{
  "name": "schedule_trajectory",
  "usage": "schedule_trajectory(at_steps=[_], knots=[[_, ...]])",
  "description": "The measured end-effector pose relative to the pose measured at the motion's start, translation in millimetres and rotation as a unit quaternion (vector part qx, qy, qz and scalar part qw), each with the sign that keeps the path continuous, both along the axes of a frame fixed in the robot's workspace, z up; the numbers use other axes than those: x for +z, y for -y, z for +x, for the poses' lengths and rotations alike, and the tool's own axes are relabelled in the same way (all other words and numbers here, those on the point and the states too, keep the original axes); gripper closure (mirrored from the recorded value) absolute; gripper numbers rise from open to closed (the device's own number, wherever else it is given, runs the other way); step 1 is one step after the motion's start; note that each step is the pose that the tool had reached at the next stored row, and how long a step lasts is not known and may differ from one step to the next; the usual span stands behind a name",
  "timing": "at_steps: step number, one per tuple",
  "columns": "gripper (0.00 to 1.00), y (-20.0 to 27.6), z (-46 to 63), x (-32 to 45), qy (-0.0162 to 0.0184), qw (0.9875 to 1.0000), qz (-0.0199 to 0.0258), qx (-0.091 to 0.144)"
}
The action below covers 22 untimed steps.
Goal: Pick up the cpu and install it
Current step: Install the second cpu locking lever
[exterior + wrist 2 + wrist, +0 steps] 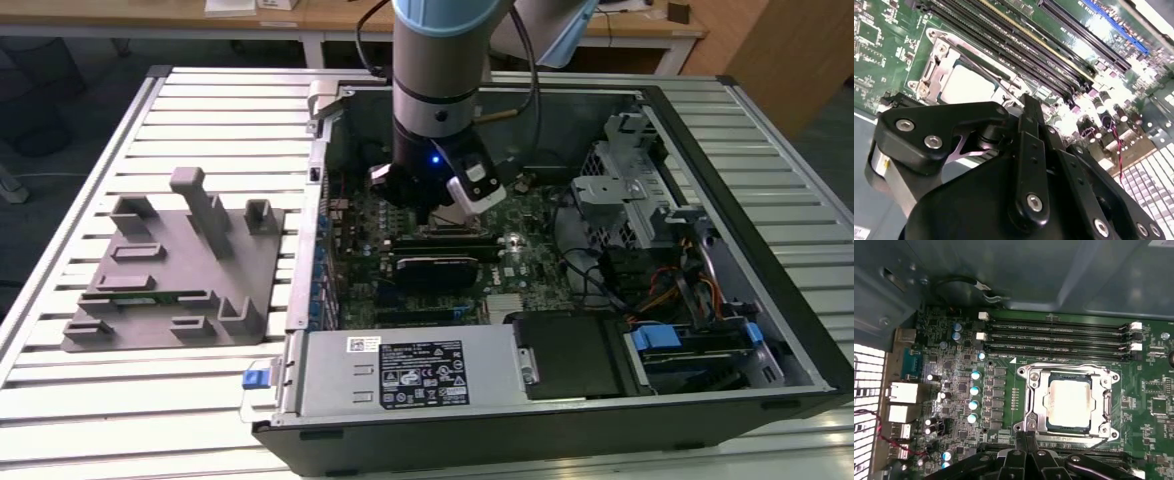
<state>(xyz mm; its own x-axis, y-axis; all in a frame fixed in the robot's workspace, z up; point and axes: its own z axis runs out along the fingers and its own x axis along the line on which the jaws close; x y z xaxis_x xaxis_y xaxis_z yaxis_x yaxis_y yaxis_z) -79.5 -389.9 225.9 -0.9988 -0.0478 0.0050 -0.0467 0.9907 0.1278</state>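
**Cpu in the socket, fingers closed just above the board**

Finds the cpu (pixel 1069 399) lying flat and square inside the metal-framed socket (pixel 1035 390) on the green motherboard (pixel 1004 365), pale top facing up. Catches the same cpu (pixel 966 85) in the second wrist view, partly hidden behind the black linkage of the gripper. Shows nothing clamped around it and nothing touching its top.

Puts the fingers (pixel 1021 432) just beside the socket's edge in the first wrist view, pressed together with no gap and nothing between them. Sees them as one narrow black bar (pixel 1029 115) in the second wrist view, tip close to the socket frame.

In the exterior view, has the arm (pixel 434 60) reaching straight down into the open computer case (pixel 801 350), wrist low over the middle of the board. Places four long memory slots (pixel 1054 335) near the socket on the board. Leaves the grey moulded tray (pixel 160 290) on the slatted tabletop (pixel 80 400) at the exterior view's left, outside the case and well apart from the arm. Sets the labelled silver power supply (pixel 400 370) along the near edge of the case.
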Motion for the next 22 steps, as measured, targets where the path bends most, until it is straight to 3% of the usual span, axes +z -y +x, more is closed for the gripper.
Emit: schedule_trajectory(at_steps=[4,12,20,22], knots=[[0.89,0.0,2.0,4.6,-0.0016,1.0,0.0,0.0],[0.89,-0.3,15.7,5.4,-0.0039,1.0,0.0,0.0],[0.89,-0.4,22.5,15.7,-0.0059,1.0,0.0,0.0],[0.89,-0.5,25.4,16.0,-0.008,1.0,-0.0013,-0.001]])
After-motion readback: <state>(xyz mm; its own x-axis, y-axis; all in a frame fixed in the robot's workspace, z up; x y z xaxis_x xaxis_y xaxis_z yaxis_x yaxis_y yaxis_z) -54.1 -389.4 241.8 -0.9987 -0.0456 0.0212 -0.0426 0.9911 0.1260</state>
